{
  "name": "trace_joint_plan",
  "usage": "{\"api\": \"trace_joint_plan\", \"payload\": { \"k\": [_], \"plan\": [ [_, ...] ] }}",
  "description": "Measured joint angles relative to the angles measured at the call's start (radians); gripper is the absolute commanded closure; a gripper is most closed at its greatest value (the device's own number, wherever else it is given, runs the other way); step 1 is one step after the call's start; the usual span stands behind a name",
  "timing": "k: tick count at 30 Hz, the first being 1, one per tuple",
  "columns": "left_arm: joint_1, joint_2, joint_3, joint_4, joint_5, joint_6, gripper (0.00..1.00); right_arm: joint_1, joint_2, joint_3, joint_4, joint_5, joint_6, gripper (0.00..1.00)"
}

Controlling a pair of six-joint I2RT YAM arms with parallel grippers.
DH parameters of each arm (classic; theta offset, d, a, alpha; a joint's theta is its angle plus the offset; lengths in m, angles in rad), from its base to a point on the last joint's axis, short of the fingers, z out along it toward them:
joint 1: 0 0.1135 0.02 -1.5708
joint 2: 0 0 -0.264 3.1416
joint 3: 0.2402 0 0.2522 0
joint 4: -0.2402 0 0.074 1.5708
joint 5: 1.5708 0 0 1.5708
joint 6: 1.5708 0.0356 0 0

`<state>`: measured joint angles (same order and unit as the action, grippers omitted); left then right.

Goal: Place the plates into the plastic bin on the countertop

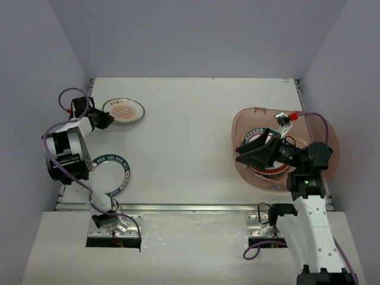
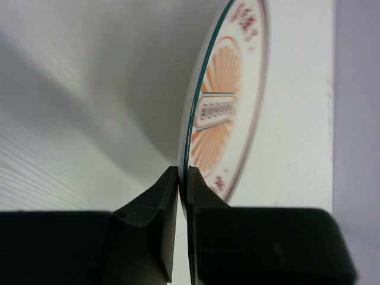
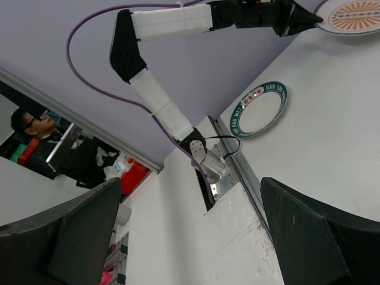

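Observation:
My left gripper (image 1: 105, 120) is shut on the near-left rim of the orange-centred plate (image 1: 123, 110), at the far left of the white countertop (image 1: 190, 136). In the left wrist view the fingers (image 2: 205, 193) pinch the thin teal edge of this plate (image 2: 228, 107), which looks lifted. A teal-rimmed white plate (image 1: 116, 172) lies near the front left, partly hidden by my left arm; it also shows in the right wrist view (image 3: 259, 110). My right gripper (image 1: 241, 153) is open and empty above the brownish-pink plastic bin (image 1: 323, 133), which holds a stack of plates (image 1: 270, 170).
The countertop's metal front edge (image 1: 196, 208) runs along the near side. Grey walls close in the left, back and right. The right wrist view looks across at my left arm (image 3: 166, 24) and, past the counter, a person and shelves.

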<state>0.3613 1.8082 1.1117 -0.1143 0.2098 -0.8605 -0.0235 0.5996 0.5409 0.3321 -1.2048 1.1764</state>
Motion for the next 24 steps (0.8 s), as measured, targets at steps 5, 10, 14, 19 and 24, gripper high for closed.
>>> {"api": "trace_joint_plan", "payload": {
  "k": [5, 10, 14, 19, 24],
  "plan": [
    [-0.211, -0.277, -0.048, 0.043, 0.053, 0.018, 1.0, 0.0, 0.051, 0.02, 0.172, -0.004, 0.127, 0.01],
    [-0.393, -0.503, -0.113, 0.099, 0.174, 0.03, 1.0, 0.001, 0.185, 0.31, -0.321, 0.139, -0.189, 0.08],
    [-0.561, -0.584, -0.17, 0.133, 0.266, 0.034, 1.0, 0.004, 0.32, 0.472, -0.553, 0.244, -0.4, 0.12],
    [-0.731, -0.624, -0.251, 0.165, 0.345, 0.02, 1.0, 0.016, 0.427, 0.486, -0.761, 0.38, -0.567, 0.3],
    [-0.82, -0.647, -0.293, 0.21, 0.374, -0.003, 1.0, 0.039, 0.467, 0.438, -0.822, 0.463, -0.631, 0.92]
  ]
}}
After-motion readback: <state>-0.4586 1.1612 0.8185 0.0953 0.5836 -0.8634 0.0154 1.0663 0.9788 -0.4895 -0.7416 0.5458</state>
